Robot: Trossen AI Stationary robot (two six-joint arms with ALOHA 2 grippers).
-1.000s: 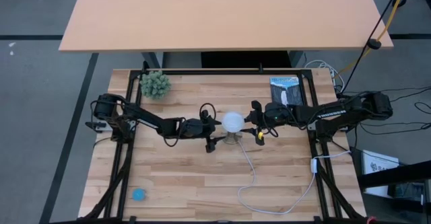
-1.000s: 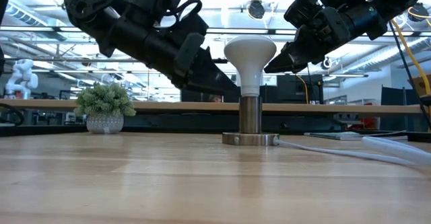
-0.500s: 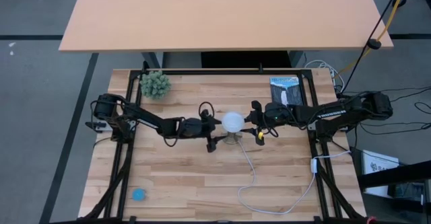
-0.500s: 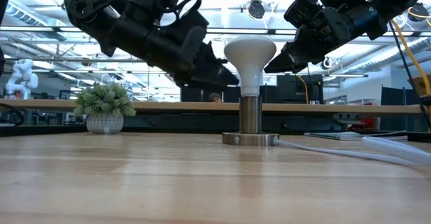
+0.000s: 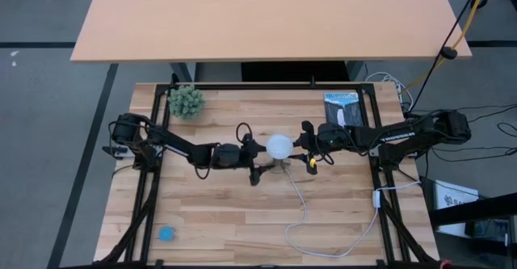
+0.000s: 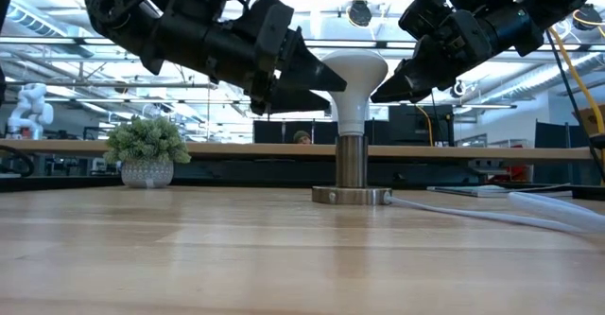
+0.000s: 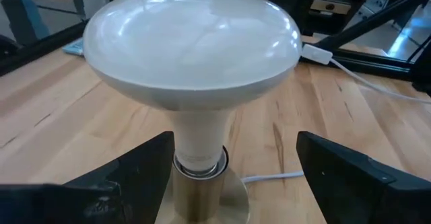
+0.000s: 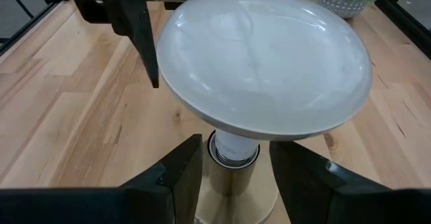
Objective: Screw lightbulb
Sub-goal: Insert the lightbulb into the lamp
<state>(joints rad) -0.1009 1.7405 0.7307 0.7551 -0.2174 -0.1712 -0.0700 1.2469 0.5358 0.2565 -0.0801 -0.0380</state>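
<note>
Two grippers of mine are flanking the lightbulb [image 5: 279,146], which is standing upright in the metal socket [image 6: 352,195] at the table's [image 5: 218,212] centre. My left gripper [image 5: 257,162] and right gripper [image 5: 308,157] are both holding their fingers spread, gripping nothing. Farther back, a small potted plant [image 5: 186,101] is sitting near the left corner.

Only one word here can be read. The only thing that seems to carry print is a dark booklet [image 5: 340,106] lying toward the upper right of the wooden table in the high view; it shows the title "YELLOWSTONE" near its top edge. The lightbulb [image 7: 192,46] has a plain white dome with no lettering on it, and the metal socket [image 6: 352,161] under it bears no label I can see.
</note>
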